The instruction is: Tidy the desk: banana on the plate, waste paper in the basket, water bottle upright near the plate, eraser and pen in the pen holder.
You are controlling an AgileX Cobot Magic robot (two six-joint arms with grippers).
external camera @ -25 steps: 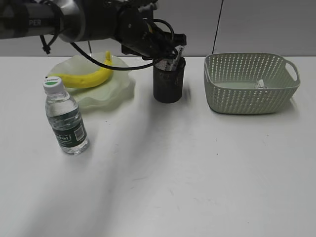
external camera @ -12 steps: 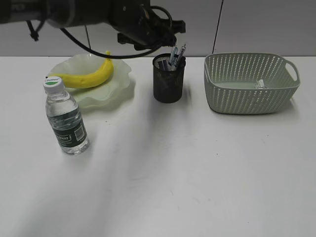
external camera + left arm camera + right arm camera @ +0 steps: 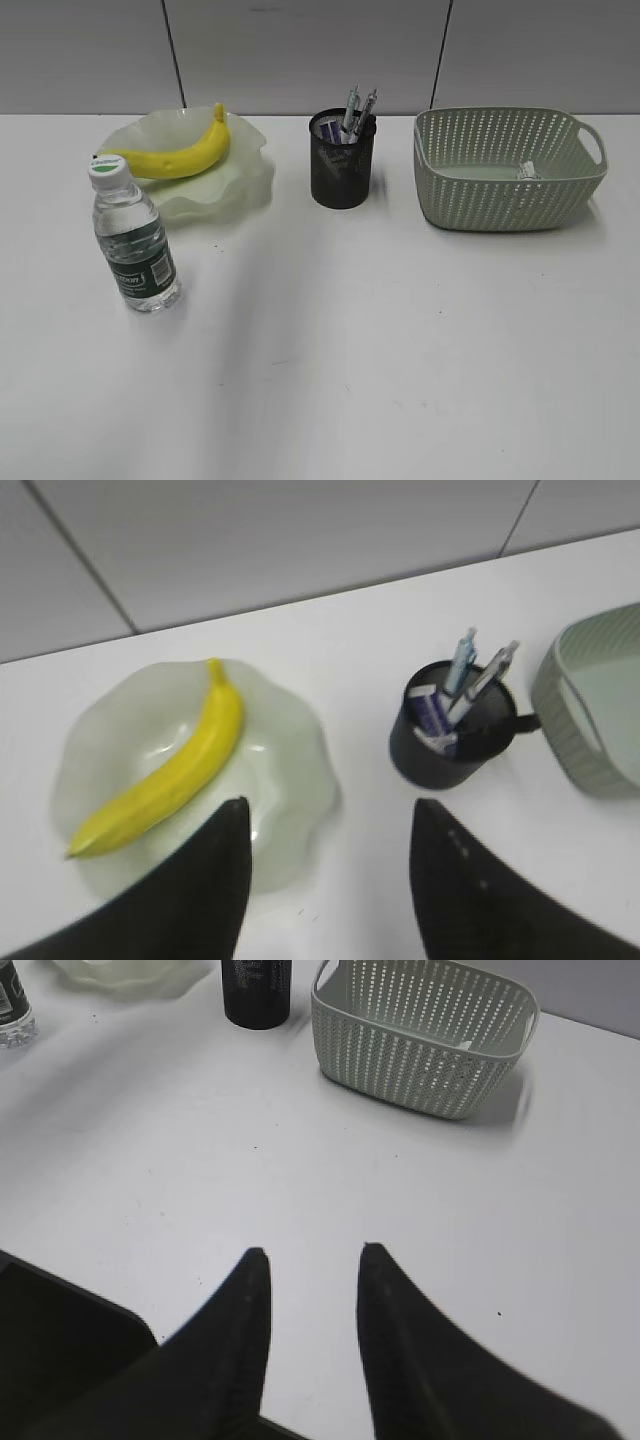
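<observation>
Left to right: the clear ribbed bottle (image 3: 135, 246) stands upright near the wavy translucent plate (image 3: 240, 185) cradling the smooth banana (image 3: 180, 155). The mesh cup (image 3: 341, 170) holds pens; the paper wad (image 3: 526, 172) lies in the perforated basket (image 3: 470, 200). Left claw (image 3: 325, 880) gapes empty; right claw (image 3: 312, 1305) is half-open, empty. A careless sweep could topple the light bottle.
</observation>
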